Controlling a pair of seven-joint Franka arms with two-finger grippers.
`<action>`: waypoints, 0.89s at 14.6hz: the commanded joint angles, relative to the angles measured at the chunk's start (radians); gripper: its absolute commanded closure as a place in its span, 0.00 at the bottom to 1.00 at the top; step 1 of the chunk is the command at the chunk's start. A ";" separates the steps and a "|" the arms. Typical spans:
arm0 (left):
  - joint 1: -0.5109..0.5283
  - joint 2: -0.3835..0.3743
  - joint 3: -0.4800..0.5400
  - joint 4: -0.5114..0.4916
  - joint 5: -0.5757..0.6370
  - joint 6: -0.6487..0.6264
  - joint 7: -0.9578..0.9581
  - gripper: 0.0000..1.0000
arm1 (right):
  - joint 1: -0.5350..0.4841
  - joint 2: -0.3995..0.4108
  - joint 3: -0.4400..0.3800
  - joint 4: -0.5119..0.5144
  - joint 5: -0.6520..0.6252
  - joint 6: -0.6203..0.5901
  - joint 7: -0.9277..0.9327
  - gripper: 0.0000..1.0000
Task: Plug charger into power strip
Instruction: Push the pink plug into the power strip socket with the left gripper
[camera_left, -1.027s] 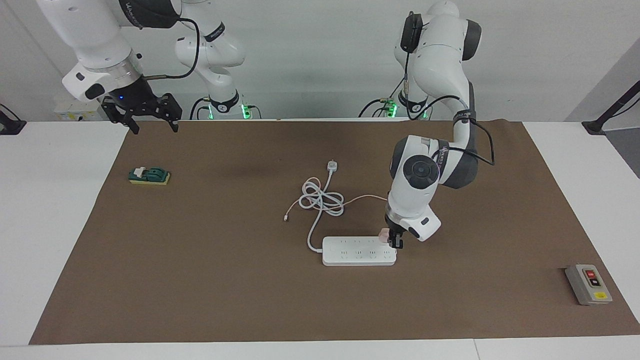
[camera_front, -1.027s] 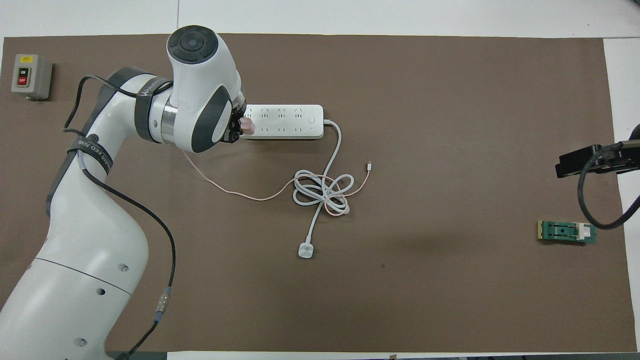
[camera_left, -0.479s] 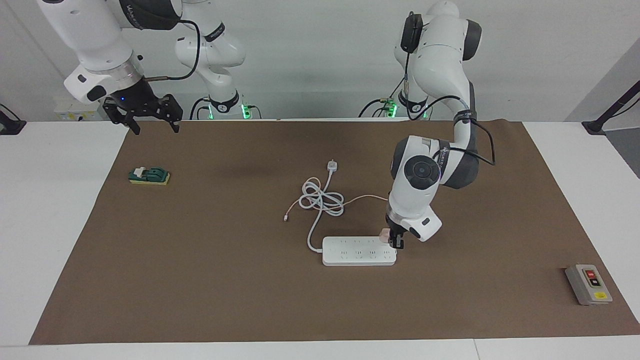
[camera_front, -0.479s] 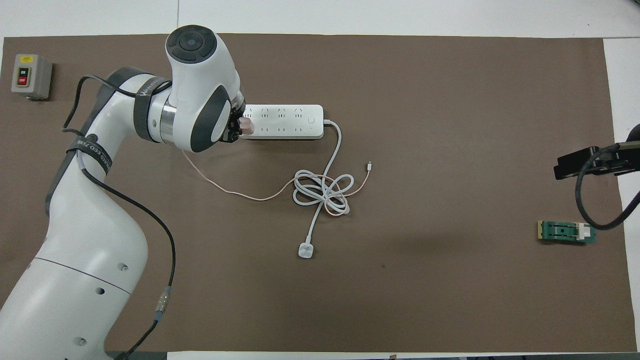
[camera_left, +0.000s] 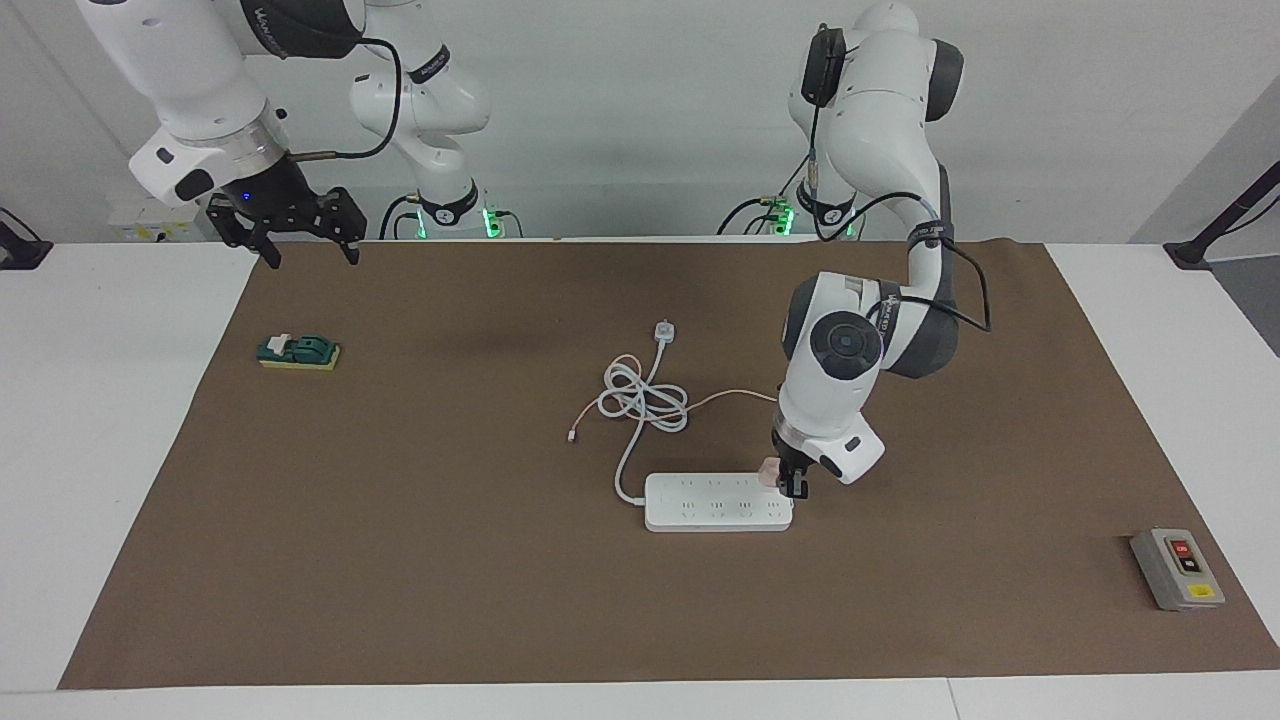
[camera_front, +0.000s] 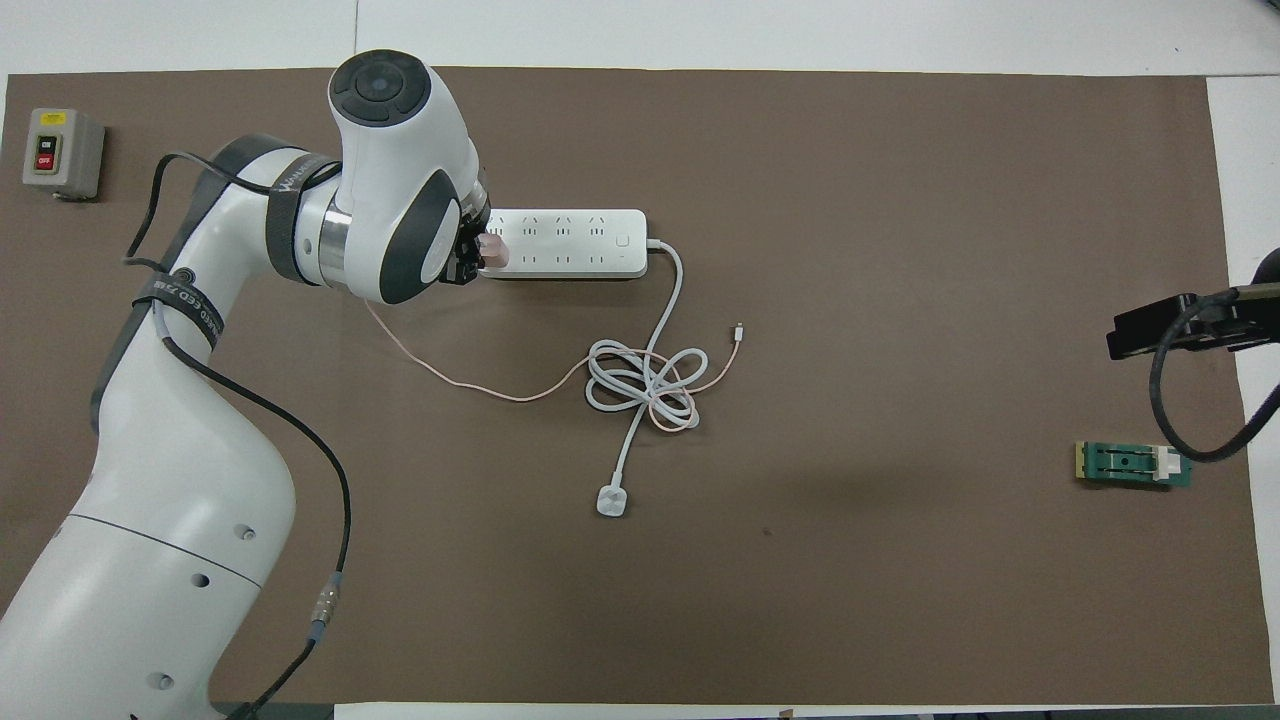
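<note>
The white power strip (camera_left: 715, 503) (camera_front: 570, 243) lies in the middle of the brown mat. My left gripper (camera_left: 790, 478) (camera_front: 470, 262) is shut on the small pink charger (camera_left: 769, 471) (camera_front: 493, 251), holding it over the end of the strip toward the left arm's end of the table. Whether its prongs sit in a socket is hidden. Its thin pink cable (camera_front: 480, 385) trails toward the robots into the coiled cords. My right gripper (camera_left: 300, 228) (camera_front: 1180, 325) waits open, raised over the mat's edge at the right arm's end.
The strip's thick white cord (camera_left: 640, 405) coils nearer the robots and ends in a white plug (camera_left: 663, 332). A green switch on a yellow base (camera_left: 298, 351) lies at the right arm's end. A grey button box (camera_left: 1177, 568) sits at the left arm's end.
The left wrist has shifted very slightly with the charger still at the strip's end. The right gripper has hardly moved. Nothing was released or taken.
</note>
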 joint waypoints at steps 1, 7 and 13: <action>0.003 0.022 0.000 -0.009 -0.020 0.038 0.013 1.00 | -0.008 -0.019 0.012 -0.020 -0.022 0.003 0.019 0.00; 0.002 0.026 0.000 -0.023 -0.020 0.052 0.007 1.00 | -0.010 -0.019 0.012 -0.019 -0.023 0.005 0.018 0.00; -0.006 0.028 0.002 -0.033 -0.020 0.075 -0.027 1.00 | -0.010 -0.019 0.012 -0.020 -0.023 0.005 0.016 0.00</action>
